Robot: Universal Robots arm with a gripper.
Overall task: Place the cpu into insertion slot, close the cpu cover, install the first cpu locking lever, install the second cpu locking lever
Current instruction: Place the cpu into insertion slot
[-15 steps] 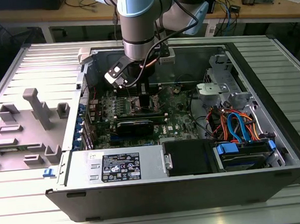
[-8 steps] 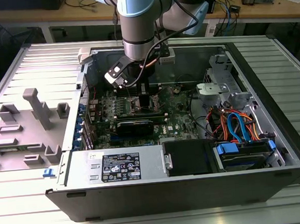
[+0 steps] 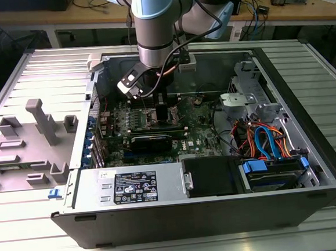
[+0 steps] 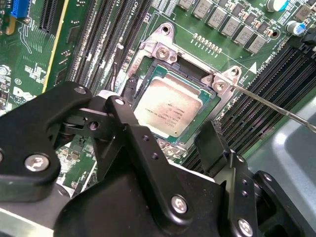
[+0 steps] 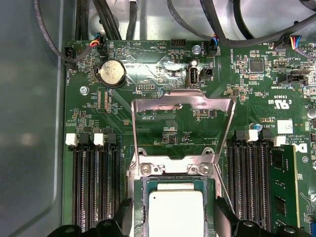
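The cpu [image 4: 168, 111] [image 5: 177, 211], a flat silver square, lies flat in its socket on the green motherboard. The cpu cover [image 5: 182, 102], a silver frame with a square window, stands swung up on its hinge beyond the socket. My gripper [image 4: 163, 122] [image 5: 174, 217] hangs low over the socket, open, with one black finger [image 4: 121, 111] on one side of the chip and the other finger [image 4: 210, 140] opposite; neither visibly presses it. A thin metal locking lever [image 4: 276, 106] sticks out free from a socket corner. In the exterior view the gripper [image 3: 155, 106] is inside the case.
Black memory slots [image 5: 91, 187] flank the socket on both sides, with one stick [image 5: 279, 187] fitted. Cables [image 5: 113, 19] run along the board's edge. The case holds a power supply [image 3: 132, 186], drive cage and wires [image 3: 262, 141]. A grey fixture [image 3: 38, 135] stands on the exterior view's left.
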